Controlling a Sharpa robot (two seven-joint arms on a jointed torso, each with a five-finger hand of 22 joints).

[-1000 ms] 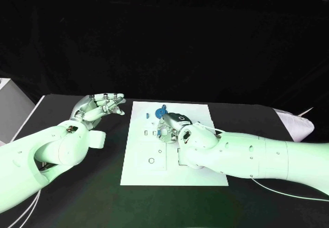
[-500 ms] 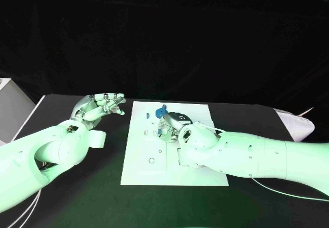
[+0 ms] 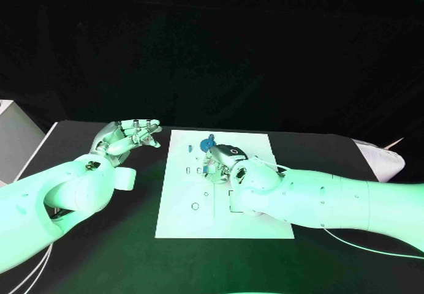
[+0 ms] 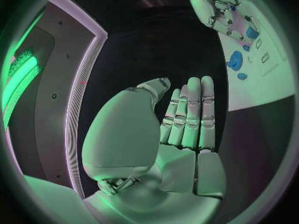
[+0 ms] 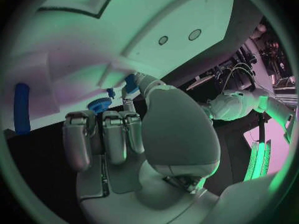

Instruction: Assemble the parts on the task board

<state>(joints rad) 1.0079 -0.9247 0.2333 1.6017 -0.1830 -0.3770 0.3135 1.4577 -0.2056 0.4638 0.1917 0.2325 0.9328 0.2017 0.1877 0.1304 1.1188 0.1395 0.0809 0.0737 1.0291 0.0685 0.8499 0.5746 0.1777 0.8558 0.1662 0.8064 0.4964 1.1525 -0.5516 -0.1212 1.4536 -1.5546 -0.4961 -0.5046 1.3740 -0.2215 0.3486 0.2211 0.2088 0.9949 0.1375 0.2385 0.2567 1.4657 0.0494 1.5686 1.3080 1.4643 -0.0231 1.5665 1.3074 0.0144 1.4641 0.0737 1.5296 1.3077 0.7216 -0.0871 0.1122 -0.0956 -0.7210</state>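
Note:
The white task board [image 3: 190, 223] lies in the middle of the black table. My right hand [image 3: 221, 162] hovers over its far half and pinches a small blue part [image 5: 131, 83] between thumb and fingertip, low over the board [image 5: 74, 45]. A round blue part [image 3: 206, 145] and a smaller blue piece [image 3: 189, 147] sit near the far edge; the right wrist view shows them as the round part [image 5: 99, 104] and the small piece [image 5: 110, 91]. A long blue rod [image 5: 22, 108] lies on the board too. My left hand [image 3: 128, 138] is held up off the board's left side, fingers apart, holding nothing.
The board's near half has a round hole [image 3: 194, 207] and several small slots. A white box [image 3: 13, 138] stands at the table's left edge. A pale bundle [image 3: 384, 159] lies at the right. My right forearm [image 3: 327, 199] covers the board's right side.

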